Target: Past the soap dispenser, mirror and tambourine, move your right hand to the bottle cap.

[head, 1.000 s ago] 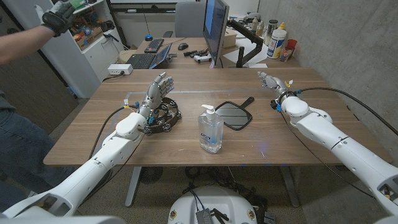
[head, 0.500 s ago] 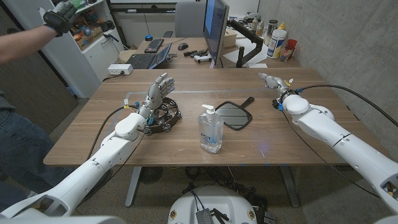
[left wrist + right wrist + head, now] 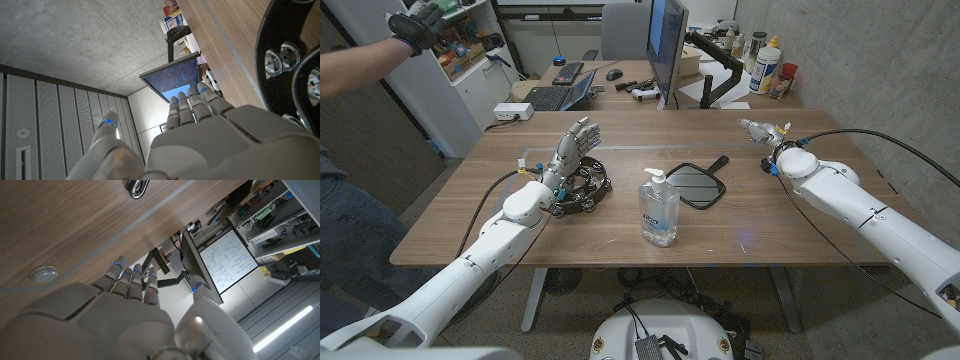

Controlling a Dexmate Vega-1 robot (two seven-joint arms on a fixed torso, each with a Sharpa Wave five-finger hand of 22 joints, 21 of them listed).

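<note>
My right hand [image 3: 758, 129] hovers over the far right part of the wooden table [image 3: 620, 235], fingers straight and apart, holding nothing. In the right wrist view a small silver bottle cap [image 3: 44, 273] lies on the wood just off the fingertips [image 3: 131, 277] of my right hand [image 3: 115, 320]. The clear soap dispenser [image 3: 658, 208] stands at the table's middle, with the black hand mirror [image 3: 695, 184] lying behind it. My left hand [image 3: 574, 143] is raised upright and open right behind the black tambourine [image 3: 582, 188], whose jingles also appear as the tambourine [image 3: 295, 55] in the left wrist view.
A monitor [image 3: 667, 45], a laptop [image 3: 560, 95] and bottles [image 3: 767, 64] stand on the desk behind the table. A person's gloved hand [image 3: 415, 28] reaches in at the upper left. The end of the mirror's handle lies on the wood beyond the cap.
My right forearm has swung to the right, and the hand has edged slightly right along the table's far side. The left hand and the objects have stayed in place.
</note>
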